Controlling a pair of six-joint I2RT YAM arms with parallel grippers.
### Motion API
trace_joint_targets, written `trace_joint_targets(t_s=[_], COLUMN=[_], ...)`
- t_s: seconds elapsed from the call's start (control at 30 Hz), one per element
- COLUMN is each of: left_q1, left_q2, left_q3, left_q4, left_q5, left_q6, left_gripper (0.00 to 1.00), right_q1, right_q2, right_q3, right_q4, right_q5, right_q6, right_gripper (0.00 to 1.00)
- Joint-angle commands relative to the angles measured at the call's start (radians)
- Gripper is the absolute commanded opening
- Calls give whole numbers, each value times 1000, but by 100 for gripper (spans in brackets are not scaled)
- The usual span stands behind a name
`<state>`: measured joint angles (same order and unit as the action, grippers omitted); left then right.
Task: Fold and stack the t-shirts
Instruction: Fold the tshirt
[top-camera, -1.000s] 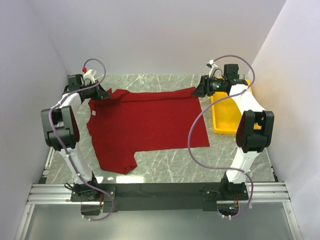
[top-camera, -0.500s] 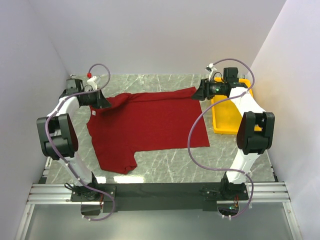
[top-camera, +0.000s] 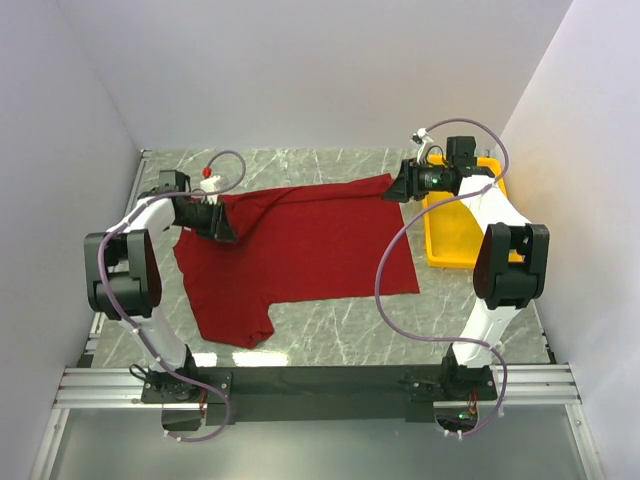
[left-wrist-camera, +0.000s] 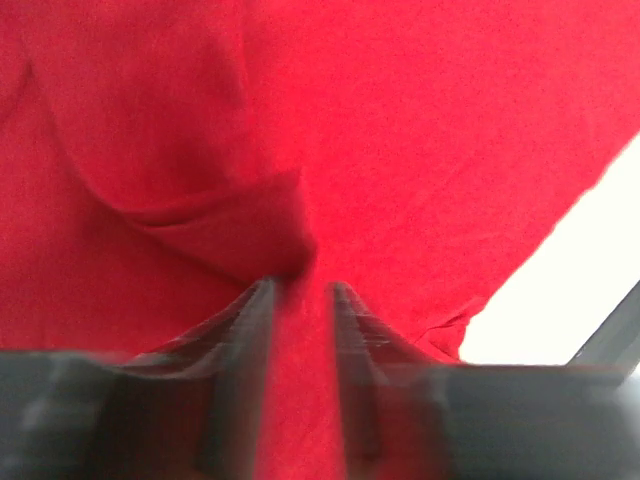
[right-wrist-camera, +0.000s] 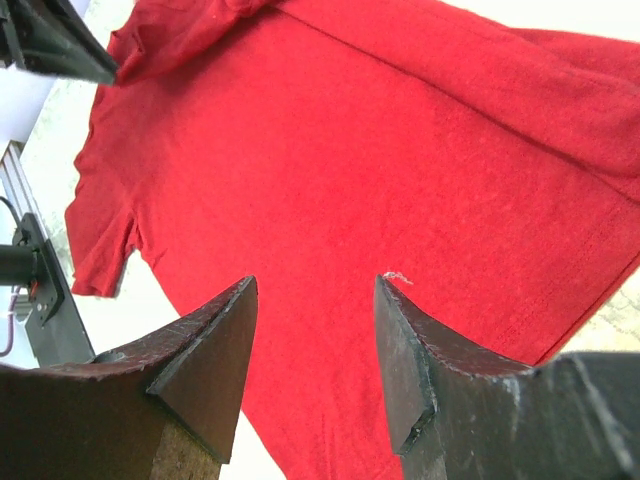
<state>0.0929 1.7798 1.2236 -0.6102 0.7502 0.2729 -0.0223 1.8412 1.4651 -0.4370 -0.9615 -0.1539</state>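
Leftward things have changed most: over the last second the left gripper (top-camera: 217, 224) has swung in from the far-left corner of the table (top-camera: 340, 340) and now sits low over the shoulder end of the t-shirt (top-camera: 300, 250), with the far sleeve drawn in with it. The right arm has barely shifted.

The maroon t-shirt lies spread across the middle of the table, hem end toward the yellow tray (top-camera: 452, 238), and the near sleeve (top-camera: 228, 322) points at the arm bases. In the left wrist view a turned-over flap of cloth (left-wrist-camera: 225, 215) ends just at the fingertips. The left gripper's jaws stand only narrowly apart and are blurred (I cannot tell whether they pinch the cloth or have let it go). The right gripper (top-camera: 399, 183) hovers at the far hem corner, close beside the tray, and its jaws are spread wide with nothing between them (right-wrist-camera: 315, 285).

This looks like the first fold, the sleeve being laid inward, so the task is early. To do it well, the flap should be set down flat before the fingers lift straight off it, so they do not drag it back. The right gripper probably needs to pin or grasp the hem corner, keeping the body from creeping.
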Motion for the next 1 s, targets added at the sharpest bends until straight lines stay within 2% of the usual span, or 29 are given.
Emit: trace_joint_targets(t_s=[0.0,0.03,0.1,0.17,0.3,0.43,0.47,0.6,0.67,0.97], left_q1=[-1,1,-1,4,4,2,-1,-54,-67,-85], left_q2=[-108,-129,-218,-319,-390,-246,-162,21,100,256], left_q3=[-41,-55,-105,-153,-181,-69,-37,156,206,326], left_q4=[-5,33,88,191,367,379,366,268,253,256], left_q5=[-132,-161,-225,-267,-295,-232,-218,-262,-314,-388], left_q6=[-39,-55,-102,-161,-318,-417,-435,-452,-455,-457], left_gripper=[40,50,51,59,73,69,68,65,64,63], right_q1=[-4,-4,-4,-4,-2,-1,-1,2,2,2], right_q2=[-59,-60,-60,-62,-59,-51,-50,-53,-51,-66], right_q3=[-12,-15,-20,-22,-23,-15,-15,-15,-17,-43], right_q4=[44,47,53,54,53,55,57,47,44,64], right_q5=[-19,-19,-20,-22,-19,-20,-22,-14,-13,-6], right_q6=[-9,-9,-6,-7,-13,-3,-3,-9,-9,11], right_gripper=[57,57,57,57,57,57,57,57,57,57])
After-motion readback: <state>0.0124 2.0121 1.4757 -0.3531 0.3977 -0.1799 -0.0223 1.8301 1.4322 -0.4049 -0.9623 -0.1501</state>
